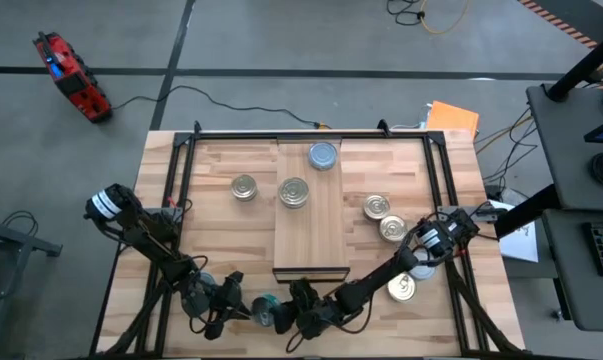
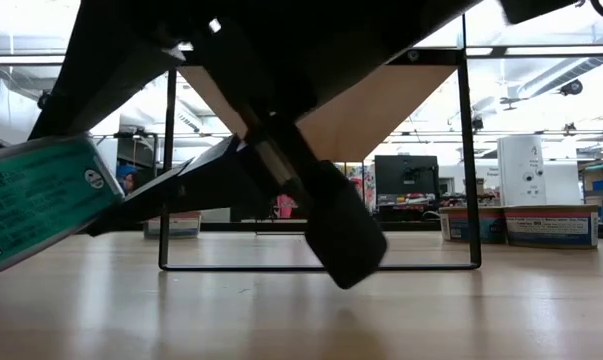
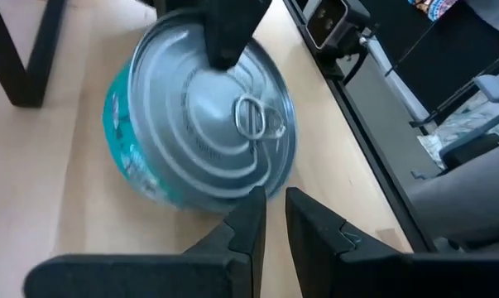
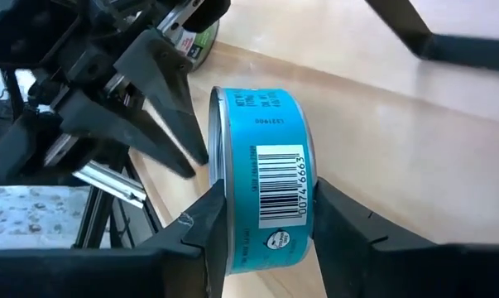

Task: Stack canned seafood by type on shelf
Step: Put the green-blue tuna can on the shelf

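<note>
Wooden tabletop (image 1: 221, 230) carries our shelf (image 1: 308, 235) with only two tins, while others wait beside it, and near the front edge our right gripper (image 4: 261, 219) clamps a teal tin (image 4: 261, 211) as the left gripper (image 3: 270, 223) hovers nearly closed, empty.

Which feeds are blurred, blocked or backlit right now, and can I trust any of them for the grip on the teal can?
Low view: dark arm silhouettes against bright room light block most of it; the teal can shows soft at the edge. Left wrist view: the can is motion-blurred. Right wrist view: sharp, barcode readable, right gripper closed on the can's two ends; trust this one. High view: evenly lit, but the grippers partly hide the can.
</note>
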Motion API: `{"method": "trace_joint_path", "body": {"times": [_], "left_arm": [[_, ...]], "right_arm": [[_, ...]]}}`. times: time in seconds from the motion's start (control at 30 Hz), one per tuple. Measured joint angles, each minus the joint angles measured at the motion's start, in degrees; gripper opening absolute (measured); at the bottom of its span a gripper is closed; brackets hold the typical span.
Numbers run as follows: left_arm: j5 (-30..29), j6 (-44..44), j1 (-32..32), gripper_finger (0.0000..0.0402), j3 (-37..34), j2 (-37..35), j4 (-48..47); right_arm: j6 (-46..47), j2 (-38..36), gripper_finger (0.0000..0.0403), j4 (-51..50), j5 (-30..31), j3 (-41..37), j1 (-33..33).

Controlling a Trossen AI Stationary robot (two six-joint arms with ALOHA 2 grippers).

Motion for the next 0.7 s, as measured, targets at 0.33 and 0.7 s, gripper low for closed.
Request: {"method": "trace_joint_path", "body": {"times": [0.33, 0.7], "left_arm": [[5.16, -0.99, -0.02, 0.0036, -0.04, -4.16, -1.66], [5.55, 1.09, -0.04, 0.0036, 0.26, -13.91, -7.52]], "right_arm": [[-0.50, -0.04, 0.0128, -2.03, 0.72, 2.68, 2.71], [-2.12, -1.48, 0.0128, -30.37, -6.47, 19.69, 3.47]]}}
